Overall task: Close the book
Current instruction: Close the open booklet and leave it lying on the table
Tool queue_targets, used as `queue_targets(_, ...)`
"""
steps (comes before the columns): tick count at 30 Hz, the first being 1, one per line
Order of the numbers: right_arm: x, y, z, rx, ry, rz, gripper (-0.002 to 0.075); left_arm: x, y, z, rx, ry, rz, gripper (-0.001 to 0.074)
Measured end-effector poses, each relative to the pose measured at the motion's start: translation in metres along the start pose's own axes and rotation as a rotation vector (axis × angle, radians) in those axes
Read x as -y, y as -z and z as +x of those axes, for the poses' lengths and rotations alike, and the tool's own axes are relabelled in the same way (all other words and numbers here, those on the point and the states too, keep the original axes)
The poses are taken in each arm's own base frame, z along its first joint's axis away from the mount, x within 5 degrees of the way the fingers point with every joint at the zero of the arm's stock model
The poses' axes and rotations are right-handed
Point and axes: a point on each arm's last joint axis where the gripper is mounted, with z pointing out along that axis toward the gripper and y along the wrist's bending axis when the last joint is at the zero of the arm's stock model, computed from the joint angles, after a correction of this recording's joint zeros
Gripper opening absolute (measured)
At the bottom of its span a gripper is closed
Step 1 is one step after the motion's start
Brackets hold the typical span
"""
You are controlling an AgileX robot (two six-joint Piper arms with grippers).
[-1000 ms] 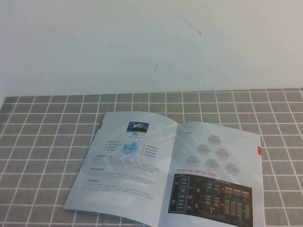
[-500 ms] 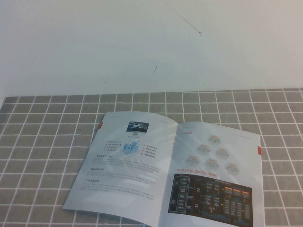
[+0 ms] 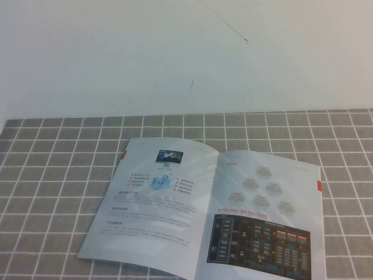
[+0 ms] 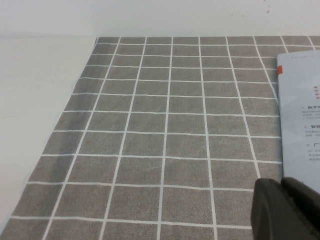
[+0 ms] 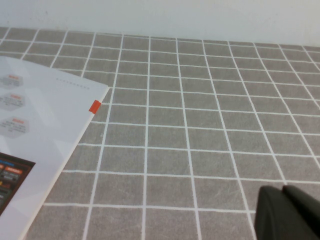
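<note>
An open book (image 3: 204,204) lies flat on the grey checked cloth, with a text page on the left and a page of diagrams on the right. Neither arm shows in the high view. My left gripper (image 4: 282,187) hovers low over the cloth just off the book's left page (image 4: 302,115), its fingers together and holding nothing. In the right wrist view my right gripper (image 5: 284,192) sits over bare cloth, well to the side of the book's right page (image 5: 40,135), fingers also together and empty.
The grey cloth with white grid lines (image 3: 52,175) covers the near part of the table. Behind it lies a plain white surface (image 3: 175,58). A white strip (image 4: 30,100) borders the cloth's left edge.
</note>
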Motion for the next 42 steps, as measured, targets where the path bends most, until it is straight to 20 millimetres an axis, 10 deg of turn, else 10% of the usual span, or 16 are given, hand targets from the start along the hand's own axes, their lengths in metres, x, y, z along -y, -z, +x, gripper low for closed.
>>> queue_targets(20,0.0,0.0,-0.001,0.015,0.004,0.002,-0.0002,0.0,0.0,-0.003,0.042,-0.01,0.002,-0.0004)
queue_targets(34,0.006,0.015,-0.05,0.603,0.004,0.071,-0.0002,0.009,0.03,-0.066,0.842,-0.031,0.105,-0.0004)
queue_targets(42,0.007,0.024,-0.06,0.753,0.004,0.088,-0.0002,0.011,0.039,-0.073,0.969,-0.035,0.123,-0.0004)
